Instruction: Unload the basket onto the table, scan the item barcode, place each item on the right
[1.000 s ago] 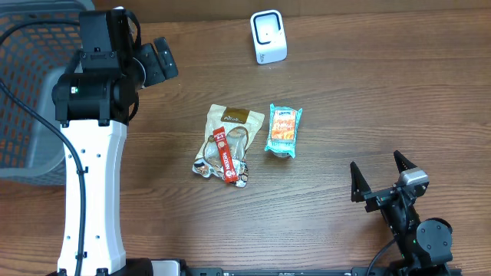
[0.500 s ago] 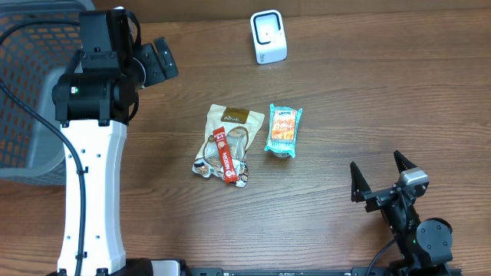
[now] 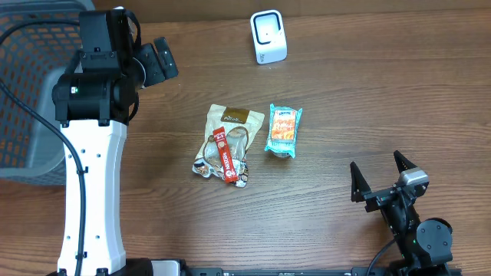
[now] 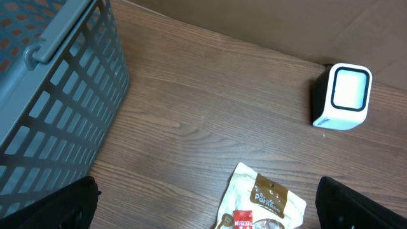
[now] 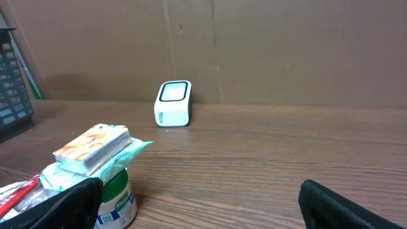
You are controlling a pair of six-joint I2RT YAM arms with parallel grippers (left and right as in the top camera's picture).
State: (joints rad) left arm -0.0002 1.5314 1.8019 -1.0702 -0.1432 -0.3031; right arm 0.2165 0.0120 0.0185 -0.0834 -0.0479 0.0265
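The white barcode scanner stands at the back of the table and also shows in both wrist views. A beige pouch lies mid-table with a red Nescafe stick on top of it. Right of it, a teal snack pack rests on a small green-lidded tub. My left gripper hangs open above the back left, with the pouch below it. At the front right, my right gripper stands open and empty, facing the tub and the scanner.
A grey mesh basket fills the back left corner, close beside the left arm. A brown cardboard wall runs behind the scanner. Bare wood lies between the items and the right gripper.
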